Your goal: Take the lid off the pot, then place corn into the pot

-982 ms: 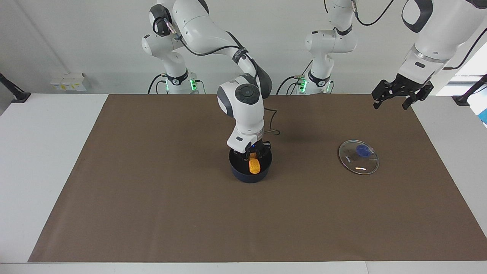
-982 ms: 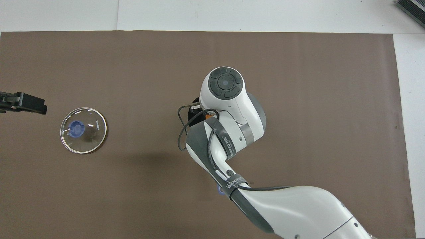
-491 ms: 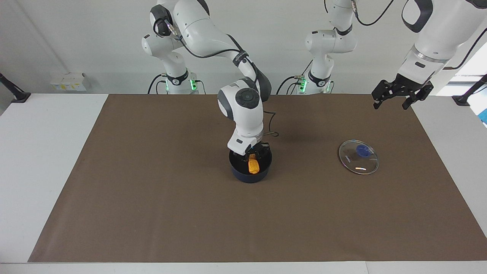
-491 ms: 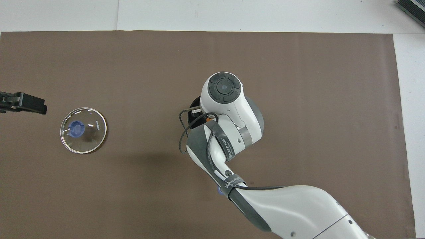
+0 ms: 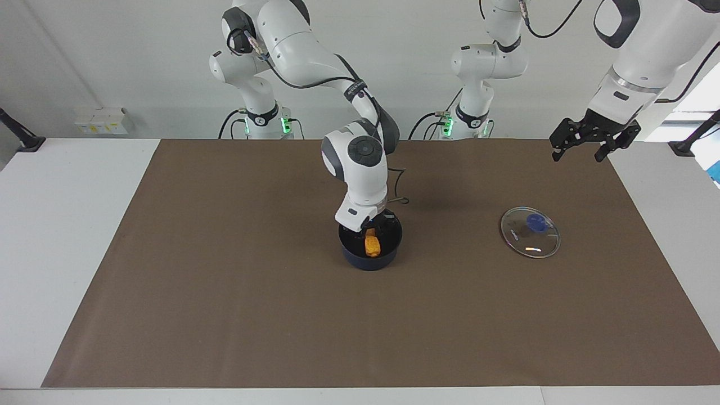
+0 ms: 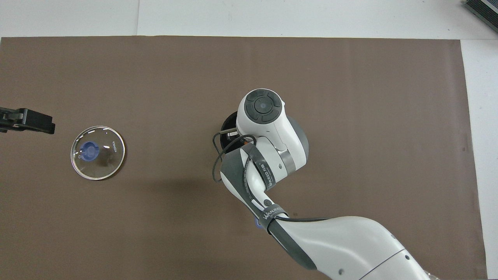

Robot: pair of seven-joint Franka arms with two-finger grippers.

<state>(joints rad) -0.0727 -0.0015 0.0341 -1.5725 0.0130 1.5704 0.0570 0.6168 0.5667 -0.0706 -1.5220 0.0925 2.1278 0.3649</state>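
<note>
The dark navy pot (image 5: 367, 262) stands mid-mat, and its handle is hidden by the right arm. My right gripper (image 5: 372, 235) reaches down into the pot and is shut on the yellow-orange corn (image 5: 372, 246), which lies inside the rim. In the overhead view the right arm covers all but a sliver of the pot (image 6: 227, 123). The clear glass lid (image 5: 530, 233) (image 6: 97, 152) with its blue knob lies flat on the mat toward the left arm's end. My left gripper (image 5: 578, 154) (image 6: 27, 120) waits open and empty in the air above the mat's side edge.
A brown mat (image 5: 225, 292) covers most of the white table (image 5: 67, 236). A black cable (image 5: 400, 194) loops off the right wrist just above the pot.
The right gripper has sunk a little, taking the corn deeper into the pot. The left arm and the lid have not moved.
</note>
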